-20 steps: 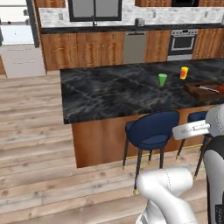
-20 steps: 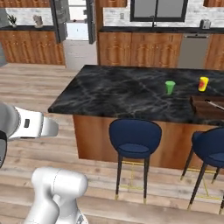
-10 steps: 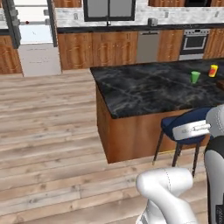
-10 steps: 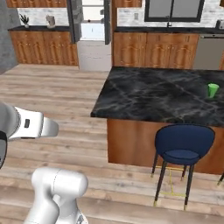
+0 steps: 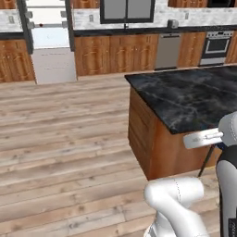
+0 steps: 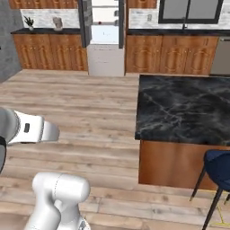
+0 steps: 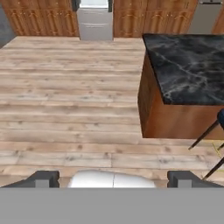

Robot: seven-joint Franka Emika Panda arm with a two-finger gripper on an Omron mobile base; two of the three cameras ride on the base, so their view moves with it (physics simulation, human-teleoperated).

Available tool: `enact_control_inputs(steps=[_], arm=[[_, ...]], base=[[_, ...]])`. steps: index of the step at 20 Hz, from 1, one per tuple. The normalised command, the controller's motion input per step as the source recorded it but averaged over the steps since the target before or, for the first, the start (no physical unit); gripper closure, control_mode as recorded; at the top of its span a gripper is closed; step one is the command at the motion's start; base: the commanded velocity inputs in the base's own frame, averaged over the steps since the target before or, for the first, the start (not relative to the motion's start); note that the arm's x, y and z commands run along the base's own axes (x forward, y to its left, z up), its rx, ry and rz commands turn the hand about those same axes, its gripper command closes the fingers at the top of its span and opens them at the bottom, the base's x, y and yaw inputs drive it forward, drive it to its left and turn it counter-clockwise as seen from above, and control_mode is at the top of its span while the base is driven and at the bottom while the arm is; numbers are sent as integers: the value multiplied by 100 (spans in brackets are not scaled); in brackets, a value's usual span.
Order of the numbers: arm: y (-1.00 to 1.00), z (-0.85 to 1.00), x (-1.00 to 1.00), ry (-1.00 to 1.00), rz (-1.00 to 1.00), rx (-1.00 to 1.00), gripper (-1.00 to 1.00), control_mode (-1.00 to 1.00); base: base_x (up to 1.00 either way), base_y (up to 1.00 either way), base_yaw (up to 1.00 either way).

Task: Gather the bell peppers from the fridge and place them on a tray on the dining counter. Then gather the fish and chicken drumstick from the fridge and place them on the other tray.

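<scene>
**Fridge dead ahead of claw, across open floor**

Fridge (image 7: 94, 14) is being seen at the far wall, approx. straight along the claw's pointing axis in the hand view, slightly left of centre. Claw (image 7: 113, 177) is being carried released, tips spread wide w/ nothing between them. Wood floor (image 5: 69, 139) is lying between claw and fridge, well apart; no obstacle is being shown on that line.

Bench (image 6: 184, 110), the dark marble island, is sitting to the right of that line in the hand view, its near corner just beside the path. A blue stool (image 6: 218, 164) is tucked at its near side.

Fridge is being shown w/ upper doors swung open in both base views, white shelves exposed (image 6: 104, 20); lower drawer front closed (image 5: 54, 65). Peppers, fish, drumstick: presumably inside, but too small/blurred to be made out. Trays aren't being made out on the visible bench part.

Judgement: approach is being called for fwd, bearing a bit left, bench corner being kept clear on the right.
</scene>
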Motion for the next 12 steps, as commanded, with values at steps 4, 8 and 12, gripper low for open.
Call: enact_control_inputs(steps=[4, 8, 12], arm=[[0, 0, 0, 0, 0, 0, -100, 100], [0, 0, 0, 0, 0, 0, -100, 100], [0, 0, 0, 0, 0, 0, -100, 100]], base=[[100, 88, -5], [100, 39, -8], [100, 33, -5]])
